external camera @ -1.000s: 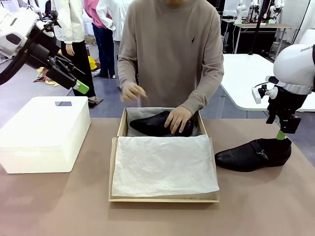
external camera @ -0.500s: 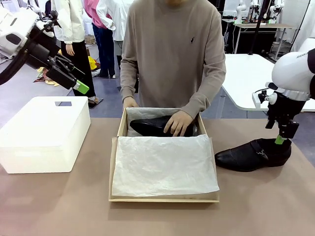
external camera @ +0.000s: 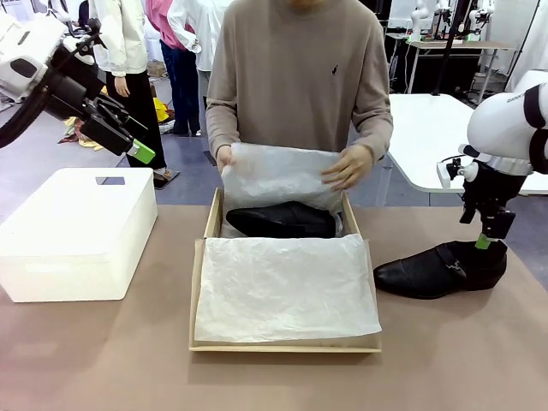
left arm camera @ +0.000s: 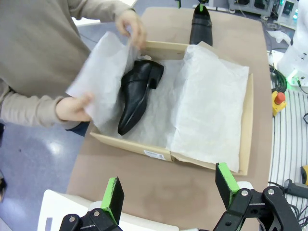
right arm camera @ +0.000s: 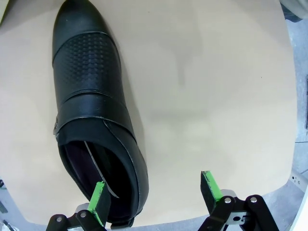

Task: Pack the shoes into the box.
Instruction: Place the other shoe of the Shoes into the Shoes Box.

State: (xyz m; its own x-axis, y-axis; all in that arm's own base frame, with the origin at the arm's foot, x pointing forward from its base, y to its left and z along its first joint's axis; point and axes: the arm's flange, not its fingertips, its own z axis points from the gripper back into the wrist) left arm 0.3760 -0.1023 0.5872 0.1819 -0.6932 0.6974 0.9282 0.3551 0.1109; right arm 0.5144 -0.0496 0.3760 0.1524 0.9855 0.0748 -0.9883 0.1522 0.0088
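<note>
One glossy black shoe (external camera: 282,221) (left arm camera: 137,94) lies on its side in the far part of the tan box (external camera: 199,282) (left arm camera: 192,161), on white tissue. Behind it, both of the person's hands hold up a sheet of tissue paper (external camera: 278,175) (left arm camera: 103,79). The other shoe (external camera: 441,270) (right arm camera: 94,110) (left arm camera: 201,26) rests on the table right of the box. My right gripper (external camera: 485,241) (right arm camera: 154,190) hangs open just above this shoe's heel, one finger over the shoe's opening and the other beside it. My left gripper (external camera: 141,154) (left arm camera: 169,187) is raised at the far left, open and holding nothing.
A white plastic bin (external camera: 77,231) with a lid stands left of the box. The box's flap, covered with tissue (external camera: 287,287), lies open toward me. The table's right edge runs close behind the loose shoe. A white table (external camera: 437,128) and other people stand beyond.
The person's hands left the shoe in the box and lifted a sheet of tissue above it. My right gripper sank slightly toward the loose shoe's heel. My left arm stayed put.
</note>
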